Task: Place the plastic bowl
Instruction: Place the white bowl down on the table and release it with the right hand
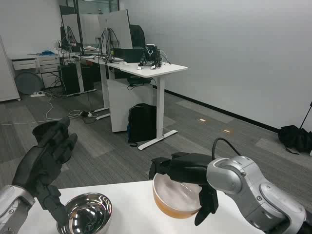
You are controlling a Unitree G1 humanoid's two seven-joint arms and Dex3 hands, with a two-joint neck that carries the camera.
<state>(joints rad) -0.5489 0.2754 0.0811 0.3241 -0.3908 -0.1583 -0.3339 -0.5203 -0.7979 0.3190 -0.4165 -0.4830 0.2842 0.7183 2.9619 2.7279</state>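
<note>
- Left hand (45, 163) raised above table's far-left part, fingers apart and loosely bent, holding nothing.
- Steel bowl (85, 213) sits on white table (131, 212) just below and right of left hand, upright, shiny inside; a lower fingertip looks close to its rim, contact unclear.
- Plastic bowl (176, 197), translucent with orange-brown lower wall, at table's far edge, under right hand.
- Right hand (187, 175) clamped on plastic bowl: fingers over the far rim, thumb down the near-right outer wall. Cannot tell if bowl rests on table or is lifted.
- Beyond the hands: white desk (151, 70) with cables and monitors, black backpack (142, 123) on floor beside its leg.
</note>
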